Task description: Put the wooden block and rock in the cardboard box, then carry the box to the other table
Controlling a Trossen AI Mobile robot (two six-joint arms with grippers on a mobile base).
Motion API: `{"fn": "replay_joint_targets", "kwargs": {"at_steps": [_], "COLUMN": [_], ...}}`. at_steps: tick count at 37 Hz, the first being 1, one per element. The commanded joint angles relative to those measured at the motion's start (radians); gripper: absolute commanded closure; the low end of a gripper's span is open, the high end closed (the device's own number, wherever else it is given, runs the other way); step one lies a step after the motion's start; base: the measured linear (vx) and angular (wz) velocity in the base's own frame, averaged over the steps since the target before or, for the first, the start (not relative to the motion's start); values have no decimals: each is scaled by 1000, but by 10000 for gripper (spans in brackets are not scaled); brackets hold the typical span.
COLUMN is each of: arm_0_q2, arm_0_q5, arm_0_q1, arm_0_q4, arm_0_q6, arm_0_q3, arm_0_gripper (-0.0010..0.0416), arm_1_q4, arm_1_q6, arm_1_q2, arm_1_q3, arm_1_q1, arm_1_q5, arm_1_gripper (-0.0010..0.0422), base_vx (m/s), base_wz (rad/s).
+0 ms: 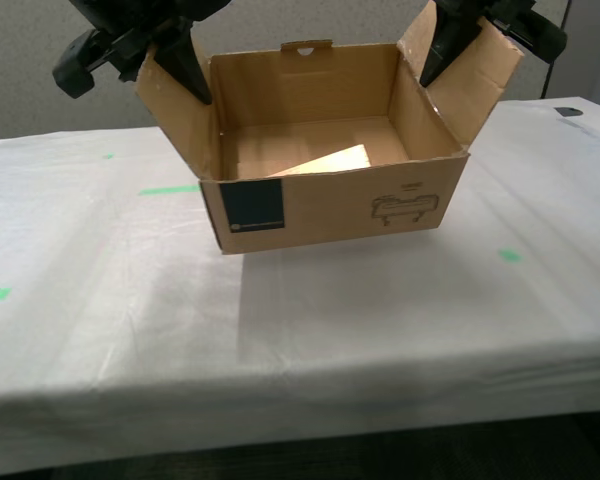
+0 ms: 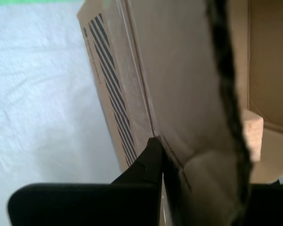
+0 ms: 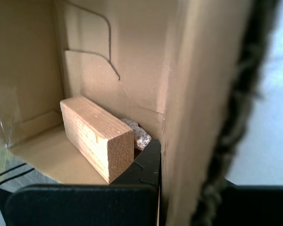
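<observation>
The box (image 1: pixel 330 205) hangs just above the white table (image 1: pixel 110 300), my first gripper (image 3: pixel 161 155) and my second gripper (image 2: pixel 162 155) each pinching a side flap. A flap could bend or slip, dropping it. Inside, the block (image 3: pixel 96 136) touches the rock (image 3: pixel 137 133), just beside my first gripper.

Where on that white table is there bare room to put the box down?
The white cloth table lies bare below the cardboard box, between the green tape marks. Inside the box, the wooden block and rock lie side by side.
</observation>
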Motion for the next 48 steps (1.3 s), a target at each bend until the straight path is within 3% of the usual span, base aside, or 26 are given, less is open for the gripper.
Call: {"fn": "replay_joint_targets", "kwargs": {"at_steps": [1,5,12,17,25,39,42,48], "arm_0_q2": [2,8,23,62,148,158,158,158], "arm_0_q5": [-22,6,6,5,0,-2,-2,-5], "arm_0_q1": [10,10,11,7,6,6,6,9], "arm_0_q4": [6,5,13,69,76,73,74,74], "arm_0_q6": [8,9,6,-17,-71,-73,-72,-71], "arm_0_q3": [2,2,2,3,34,87,91,93], "arm_0_gripper": [407,407,407,407,406,407,407,407], "arm_1_q4": [17,14,-15,4,11,3,-19,-66], "arm_1_q6": [8,8,10,5,-53,-113,-113,-116], "arm_1_q2": [-1,-2,-2,-3,-3,-3,-3,-3], "arm_1_q3": [2,2,0,0,0,0,0,0], "arm_1_q1": [-2,-2,-3,-1,-2,-5,-5,-4], "arm_1_q5": [21,14,6,-28,-30,-31,-57,-151], "arm_1_gripper": [413,413,413,413,413,413,413,413], "base_vx": [161,157,97,16,-15,-2,0,0], "base_wz": [-27,-22,-18,-10,-3,1,0,0]}}
